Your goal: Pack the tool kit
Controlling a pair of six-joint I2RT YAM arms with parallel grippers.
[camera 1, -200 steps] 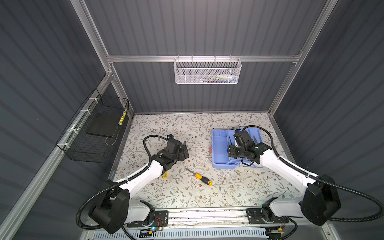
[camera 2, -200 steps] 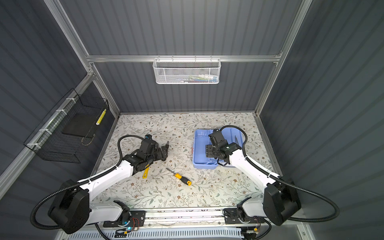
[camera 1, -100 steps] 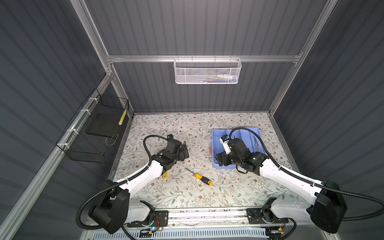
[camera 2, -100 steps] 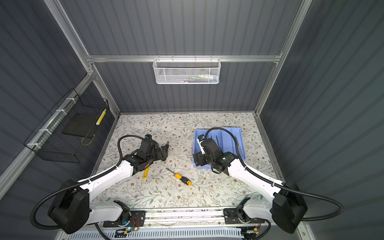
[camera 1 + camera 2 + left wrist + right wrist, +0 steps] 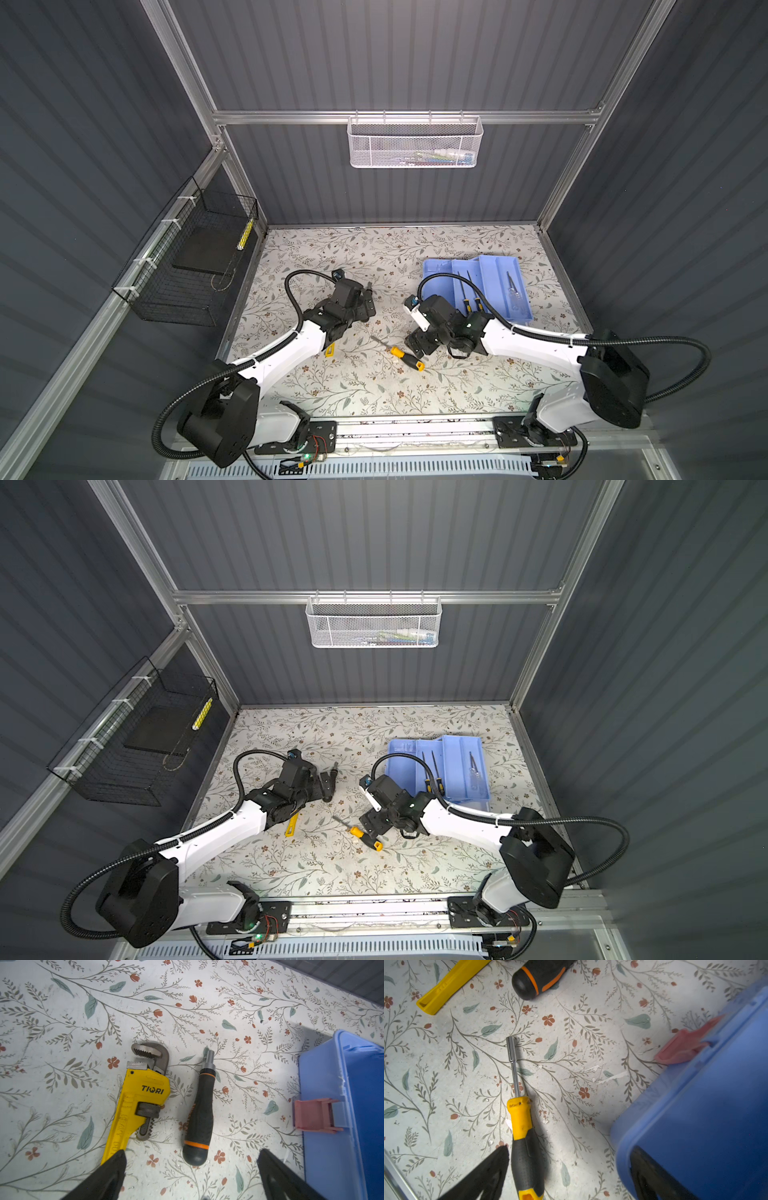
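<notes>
Right gripper (image 5: pixel 569 1159), jaws wide, straddled the yellow screwdriver (image 5: pixel 520 1120) beside the open box (image 5: pixel 494 274), apparently to lift it in; left gripper (image 5: pixel 192 1157), also wide, hovered over wrench (image 5: pixel 135 1101) and black driver (image 5: pixel 199 1113).

Mesh basket (image 5: pixel 415 143) contents too small; wrench (image 5: pixel 330 351) mostly under L arm (image 5: pixel 286 353).

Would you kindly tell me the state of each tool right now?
Left tool: open, holding nothing.
Right tool: open, holding nothing, above the yellow-handled screwdriver.

White arms (image 5: pixel 291 353), black joints (image 5: pixel 216 411), ribbed cables (image 5: pixel 286 291)
</notes>
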